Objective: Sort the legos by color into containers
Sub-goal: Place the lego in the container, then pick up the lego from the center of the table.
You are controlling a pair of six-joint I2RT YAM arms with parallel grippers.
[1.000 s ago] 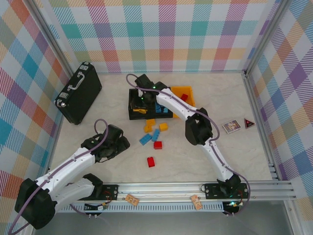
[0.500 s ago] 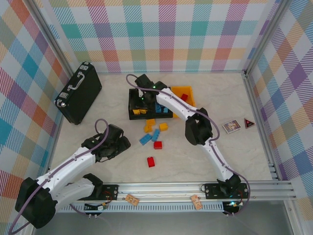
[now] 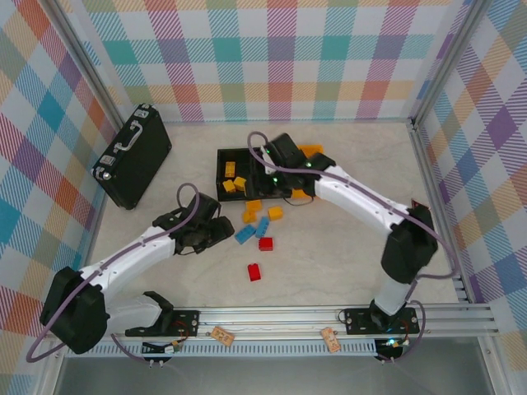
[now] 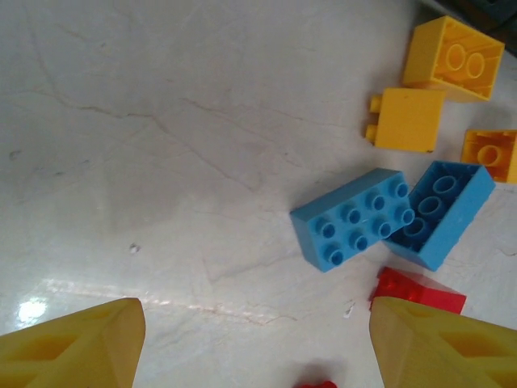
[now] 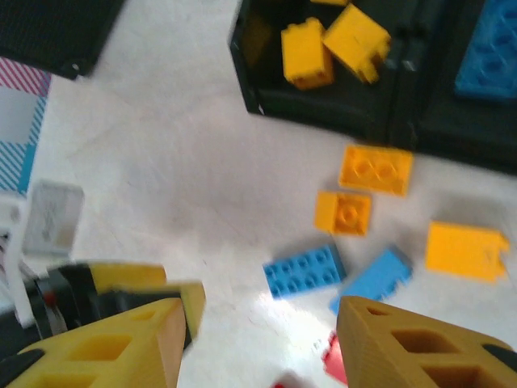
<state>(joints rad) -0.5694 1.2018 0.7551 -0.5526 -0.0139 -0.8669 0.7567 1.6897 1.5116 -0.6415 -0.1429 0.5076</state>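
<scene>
Since most of the loose legos [image 3: 263,226] sit bunched in the middle of the worktop [image 3: 329,271], that's where trouble could start. Two blue bricks [image 4: 351,218] lie touching, one studs-up, the other flipped on its back, w/ a red brick [image 4: 418,289] just beside them and three orange bricks [image 4: 408,120] a bit past. Another red one [image 3: 254,272] lies apart, nearer the arm bases. A few orange are in the black bin [image 3: 224,155]. The yellow-orange bin [image 3: 311,151] is partly under the R arm [image 3: 362,206]; can't make out the third container.

L fingers [image 3: 216,233] hang near the blues, spread wide, nothing btwn them. R fingers [image 3: 270,158] are up over the bins, only partly open & empty.

Risk as I see it: w/ the blues touching, a close could catch both, or shove the flipped one into the red & scatter the pile. Both arms look down on the same cluster, so a clash is poss. if they go in together.
</scene>
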